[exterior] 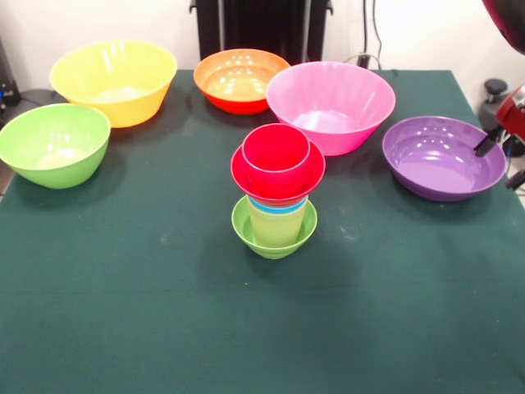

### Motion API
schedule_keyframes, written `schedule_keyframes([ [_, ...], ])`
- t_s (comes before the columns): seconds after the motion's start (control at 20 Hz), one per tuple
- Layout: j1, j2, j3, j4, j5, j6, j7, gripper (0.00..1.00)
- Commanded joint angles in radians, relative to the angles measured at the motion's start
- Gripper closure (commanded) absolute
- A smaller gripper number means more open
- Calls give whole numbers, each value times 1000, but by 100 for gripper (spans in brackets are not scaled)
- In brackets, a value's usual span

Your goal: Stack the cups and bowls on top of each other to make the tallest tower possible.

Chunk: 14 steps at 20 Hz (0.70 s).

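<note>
The tower (276, 193) stood upright at frame centre: lime bowl (274, 234) as base, pale yellow cup (277, 223) in it, blue cup's rim (279, 207) above, then red bowl (277, 176) with red cup (276, 148) on top. The gripper (492, 144) sat at the right edge over the purple bowl's (443, 158) rim, right of the tower; it was open and held nothing. Pink bowl (330, 103), orange (240, 80), yellow (114, 80) and green (54, 144) ringed the top. Open table (262, 328) lay below.
</note>
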Motion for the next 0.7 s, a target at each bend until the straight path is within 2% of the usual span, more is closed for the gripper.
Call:
schedule_keyframes([
  [0.05, 28, 8, 43, 104, -1, -93, 175, 0],
  [0.35, 55, -8, 45, 185, 3, -49, 154, 0],
  [0.7, 99, -29, 45, 288, 9, -100, 170, 0],
])
